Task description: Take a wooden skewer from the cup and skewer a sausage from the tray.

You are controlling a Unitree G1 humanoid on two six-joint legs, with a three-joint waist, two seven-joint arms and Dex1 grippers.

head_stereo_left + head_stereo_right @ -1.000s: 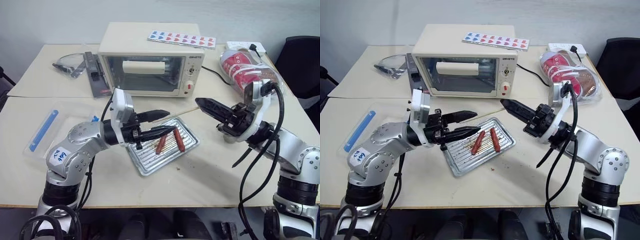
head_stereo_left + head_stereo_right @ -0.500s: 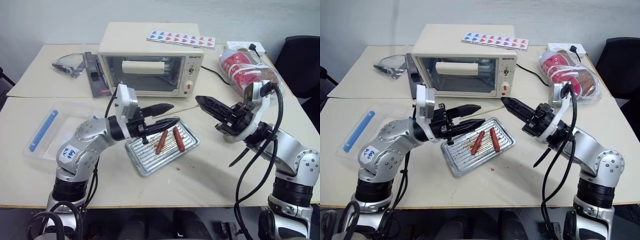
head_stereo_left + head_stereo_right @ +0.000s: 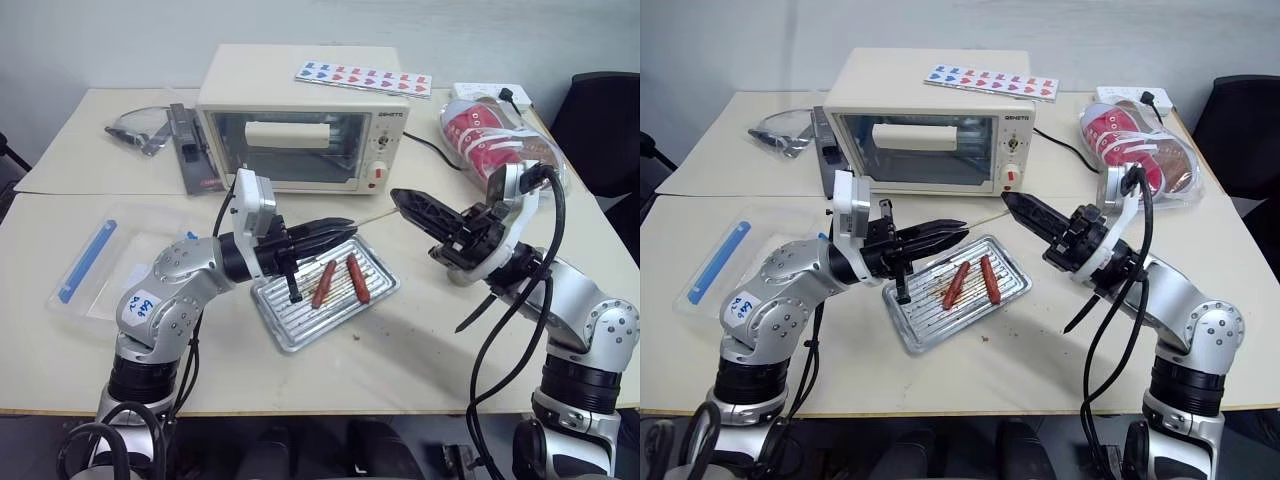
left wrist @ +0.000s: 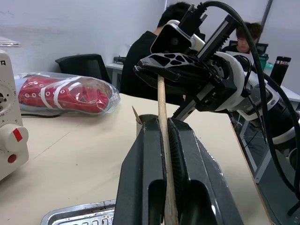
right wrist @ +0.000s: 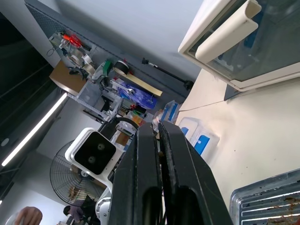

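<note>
The wooden skewer (image 4: 161, 117) is held in the air above the middle of the surface (image 3: 420, 350), spanning the gap between the two grippers. The left gripper (image 3: 335, 232) has its fingers clamped on one end, as the left wrist view shows the stick running up between them. The right gripper (image 3: 408, 205) has its fingers pressed together on the other end. The cup (image 4: 139, 123) is partly seen beyond the left fingers, toward the right edge of the surface. The tray (image 3: 290, 335) lies near the middle of the surface, in front of the toaster oven (image 3: 300, 115). In it the sausage (image 3: 357, 278) lies close beside a slightly longer orange-brown sausage (image 3: 322, 285).

The step in hand is judged to be a transfer or re-grip of the skewer. To do it well, one grip should be kept firm before the other is released, so the thin stick is not dropped or bent. The skewer should then be lined up with the sausage's long axis and pushed in from one end, with the sausage steadied against the tray's ridges so it cannot roll away.
</note>
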